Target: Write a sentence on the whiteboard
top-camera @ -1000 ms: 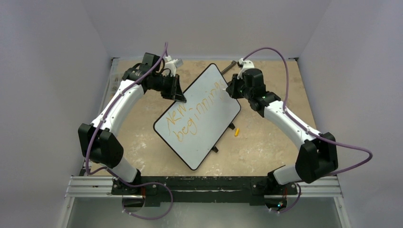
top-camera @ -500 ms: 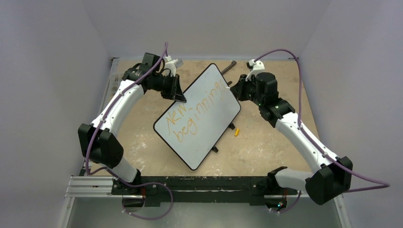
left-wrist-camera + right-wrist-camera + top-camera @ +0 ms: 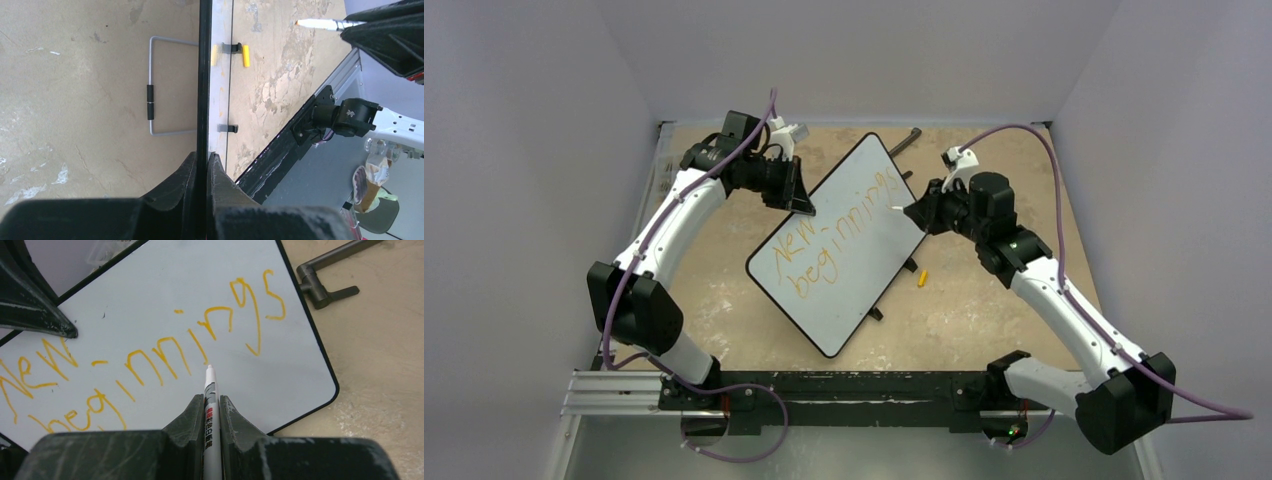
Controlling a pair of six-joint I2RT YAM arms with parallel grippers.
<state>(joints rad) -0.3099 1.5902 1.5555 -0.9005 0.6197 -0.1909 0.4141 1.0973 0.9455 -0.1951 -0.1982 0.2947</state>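
Firmly, the right gripper (image 3: 211, 401) pinches the pen (image 3: 210, 384), its tip lifted off the whiteboard (image 3: 856, 288) just below "beginnings". The left gripper (image 3: 202, 161) clamps the board's edge, slantwise on the table (image 3: 984, 300). The sentence (image 3: 836, 238) reads "New beginnings" so far. Bare board beneath suggests more to come.

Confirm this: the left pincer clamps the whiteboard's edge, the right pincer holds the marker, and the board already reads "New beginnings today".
Not quite. The lettering on the whiteboard reads only "New beginnings"; "today" is not written yet, as the right wrist view shows. The rest stands: the left pincer clamps the board's edge and the right pincer holds the marker.
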